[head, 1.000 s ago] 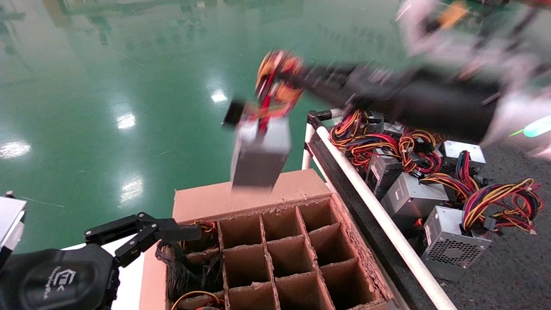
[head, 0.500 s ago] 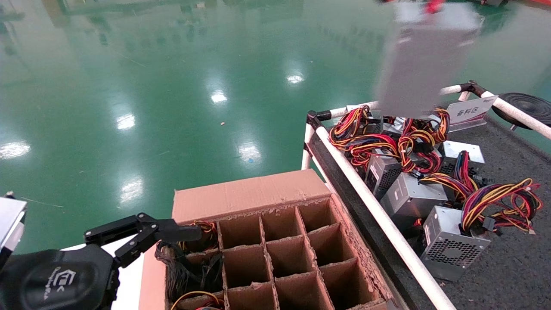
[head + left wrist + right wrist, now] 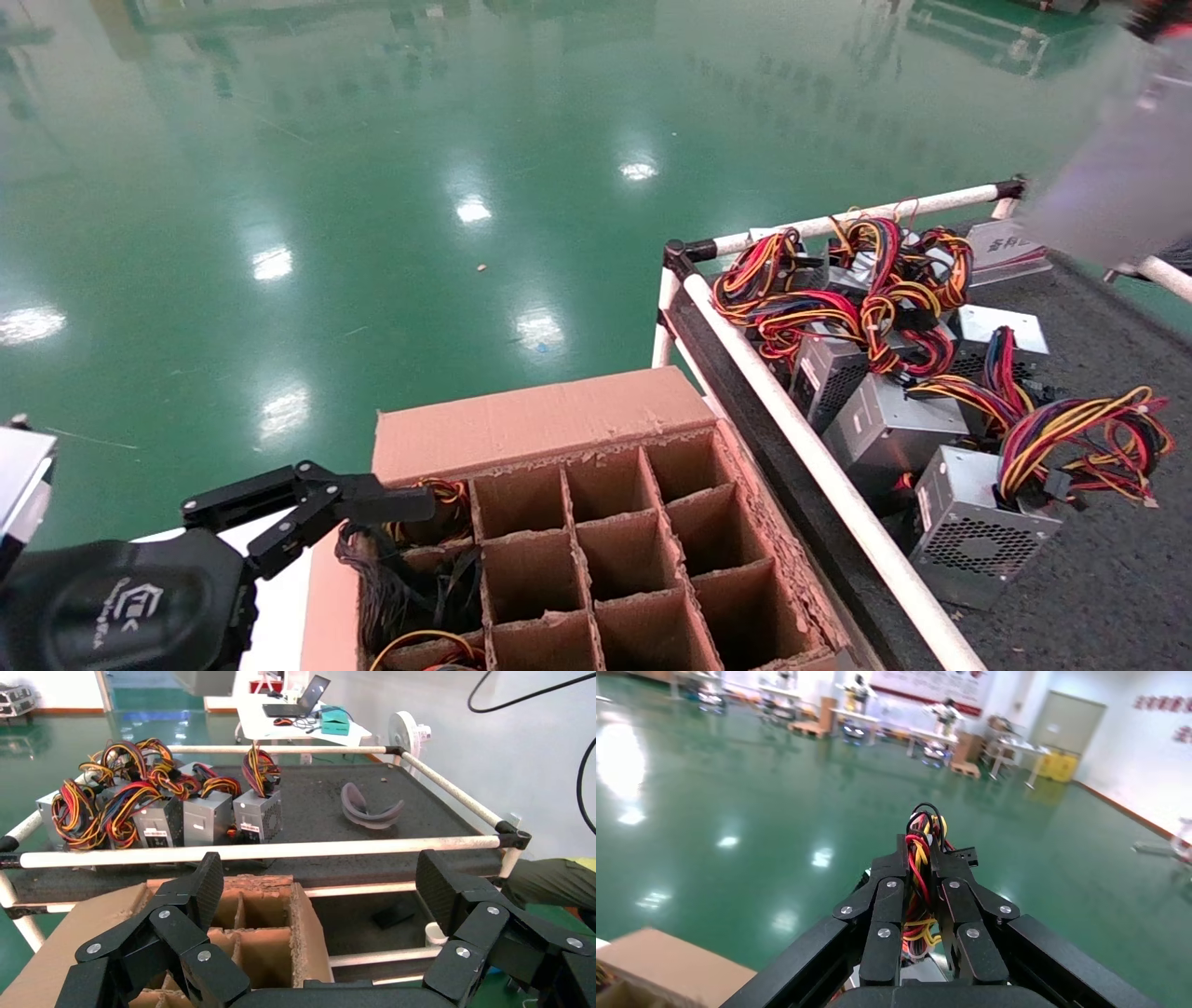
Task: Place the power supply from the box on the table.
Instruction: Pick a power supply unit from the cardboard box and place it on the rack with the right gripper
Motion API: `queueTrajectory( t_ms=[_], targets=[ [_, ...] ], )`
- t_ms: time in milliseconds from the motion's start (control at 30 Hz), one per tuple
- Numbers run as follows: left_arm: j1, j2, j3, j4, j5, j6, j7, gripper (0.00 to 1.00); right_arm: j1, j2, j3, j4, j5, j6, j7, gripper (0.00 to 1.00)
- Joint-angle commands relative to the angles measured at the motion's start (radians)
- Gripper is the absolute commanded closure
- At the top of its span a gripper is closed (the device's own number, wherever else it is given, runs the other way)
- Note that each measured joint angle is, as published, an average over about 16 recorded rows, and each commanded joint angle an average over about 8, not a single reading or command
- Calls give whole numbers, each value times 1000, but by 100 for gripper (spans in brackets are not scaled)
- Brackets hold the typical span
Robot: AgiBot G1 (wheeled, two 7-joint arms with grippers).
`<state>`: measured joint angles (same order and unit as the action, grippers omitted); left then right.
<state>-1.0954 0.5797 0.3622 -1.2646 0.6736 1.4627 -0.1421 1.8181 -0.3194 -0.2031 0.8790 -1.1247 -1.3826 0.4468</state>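
The power supply (image 3: 1113, 182) hangs in the air as a blurred silver-grey box at the right edge of the head view, above the far right corner of the table (image 3: 1117, 578). My right gripper (image 3: 922, 851) is shut on its bundle of red, yellow and black wires (image 3: 917, 874), and the metal body (image 3: 928, 969) hangs below the fingers. The brown box (image 3: 521, 424) with its grid of square cells stands left of the table. My left gripper (image 3: 372, 508) (image 3: 321, 874) stands wide open and holds nothing, beside the box's left corner.
Several power supplies (image 3: 885, 429) with coloured wires lie on the table's left part behind the white rail (image 3: 810, 438). A label sign (image 3: 1001, 247) stands at the far rail. A grey ring (image 3: 369, 808) lies on the table. The box's left cells hold black wires (image 3: 410, 568).
The power supply has swung right, from above the box's far edge to above the table's far right corner. The right arm has left the head view. The left arm has not moved.
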Motion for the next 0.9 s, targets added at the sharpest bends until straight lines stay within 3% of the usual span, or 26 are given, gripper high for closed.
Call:
queueTrajectory(
  t_ms=[33, 433, 900],
  targets=[
    [0, 0, 0, 0, 0, 0, 0, 0, -2, 26, 5, -29, -3, -14, -21, 100],
    [0, 0, 0, 0, 0, 0, 0, 0, -31, 90, -2, -228, -32, -89, -168, 100],
    [0, 0, 0, 0, 0, 0, 0, 0, -103, 102, -18, -439, -40, -151, -317, 100]
  ],
)
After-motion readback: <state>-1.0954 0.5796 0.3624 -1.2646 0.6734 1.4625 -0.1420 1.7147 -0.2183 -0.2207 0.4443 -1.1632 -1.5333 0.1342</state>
